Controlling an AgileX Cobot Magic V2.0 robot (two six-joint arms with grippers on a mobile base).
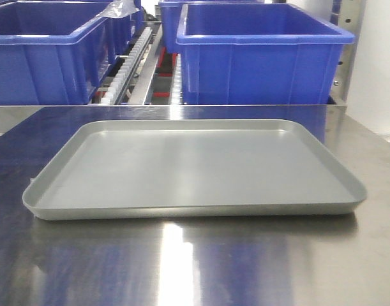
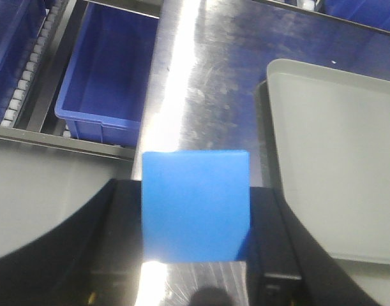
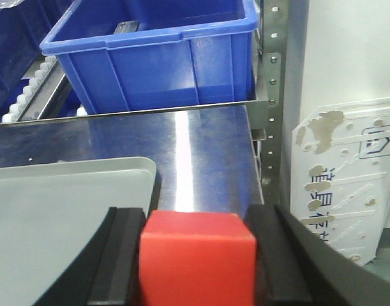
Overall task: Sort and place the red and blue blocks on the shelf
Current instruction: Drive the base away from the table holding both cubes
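While each arm holds 1 cube, neither cube is on the shelf (image 1: pixel 138 60) yet, so the step in hand looks like the carry and placement. The left gripper (image 2: pixel 195 207) sits just off the left edge of the grey tray (image 1: pixel 195 169), its 2 black fingers (image 2: pixel 271 248) pinching the sky-blue block (image 2: pixel 195 204) by opposite faces above the steel tabletop (image 1: pixel 182 261). The right gripper (image 3: pixel 198 261) hangs well short of the tray's right-hand far corner, its fingers (image 3: pixel 121 261) clamped likewise on the red block (image 3: pixel 198 255). The tray itself holds nothing. Beyond its far edge stand the shelf's roller tracks, loaded with large blue bins (image 1: pixel 262 64).

To do this well, I would lift each cube well above the tray's rim before reaching past its far edge, since the bin walls stand higher than the tabletop. Each grip looks square and centred, so no regrasp seems needed. Move 1 arm at a time, keep red and blue to separate spots beyond the tray, and part the fingers only once the cube rests flat, as a small cube dropped onto rollers may tumble between them.
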